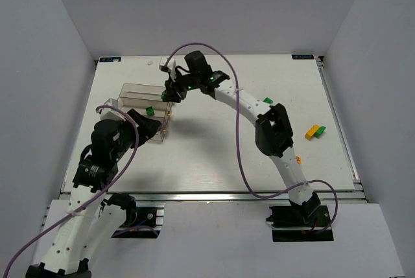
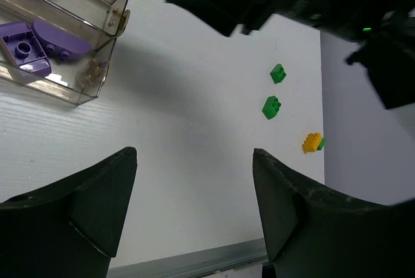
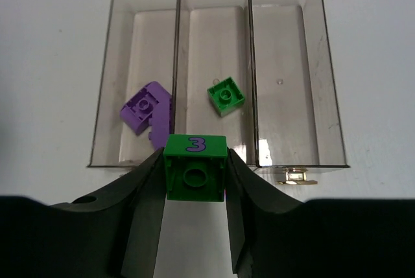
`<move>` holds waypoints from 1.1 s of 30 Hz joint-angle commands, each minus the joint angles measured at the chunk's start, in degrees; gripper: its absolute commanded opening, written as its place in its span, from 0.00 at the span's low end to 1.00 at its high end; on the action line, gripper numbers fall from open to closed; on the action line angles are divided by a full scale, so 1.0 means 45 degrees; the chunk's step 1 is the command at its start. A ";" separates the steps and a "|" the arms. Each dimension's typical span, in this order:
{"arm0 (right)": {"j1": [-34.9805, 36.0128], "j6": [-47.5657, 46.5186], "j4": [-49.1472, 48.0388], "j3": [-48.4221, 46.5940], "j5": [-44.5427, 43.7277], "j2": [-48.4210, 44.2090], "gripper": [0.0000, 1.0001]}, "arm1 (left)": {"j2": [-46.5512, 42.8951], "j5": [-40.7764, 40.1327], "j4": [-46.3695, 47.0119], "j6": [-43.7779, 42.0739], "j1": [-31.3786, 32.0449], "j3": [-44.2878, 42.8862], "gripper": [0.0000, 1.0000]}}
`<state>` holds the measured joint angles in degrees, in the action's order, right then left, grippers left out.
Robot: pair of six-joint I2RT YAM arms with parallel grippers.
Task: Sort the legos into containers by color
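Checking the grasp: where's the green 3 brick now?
Right wrist view, low centre: the green 3 brick is clamped in the right gripper, in line with the middle container holding another green brick.

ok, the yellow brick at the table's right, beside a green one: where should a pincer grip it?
From straight above: the yellow brick lies flat on the table. Close on its two sides that do not face the green brick, which sits against one end; pinching along the line through the two bricks would likely catch both.

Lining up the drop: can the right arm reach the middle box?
Probably yes: the right pincer, gripping a green brick, hangs just short of the middle box, whose open top looks unblocked.
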<state>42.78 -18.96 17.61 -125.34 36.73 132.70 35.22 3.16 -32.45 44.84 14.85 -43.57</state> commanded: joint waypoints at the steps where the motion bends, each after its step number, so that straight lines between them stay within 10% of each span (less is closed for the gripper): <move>1: 0.0255 0.2260 -0.2695 -0.0002 -0.1556 0.0646 0.00 | -0.0541 -0.0253 -0.0816 0.0211 0.0039 -0.0395 0.82; 11: 0.1565 0.2631 -0.6178 -0.0016 -0.3279 0.1915 0.07 | -0.0894 -0.0175 -0.1657 0.0348 0.0039 -0.0493 0.83; 24: 0.1606 0.2319 -0.6119 0.0997 -0.3651 0.1702 0.59 | -0.0269 0.0411 -0.0935 0.0231 0.0039 -0.0806 0.83; 33: 0.0884 0.2825 -0.4896 0.2129 -0.3358 -0.0868 0.47 | 0.0900 0.2182 0.0819 0.0290 0.0039 -0.0806 0.65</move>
<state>48.82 -7.70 -6.02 -116.31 21.17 139.09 36.69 7.16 -34.33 46.41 14.85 -45.43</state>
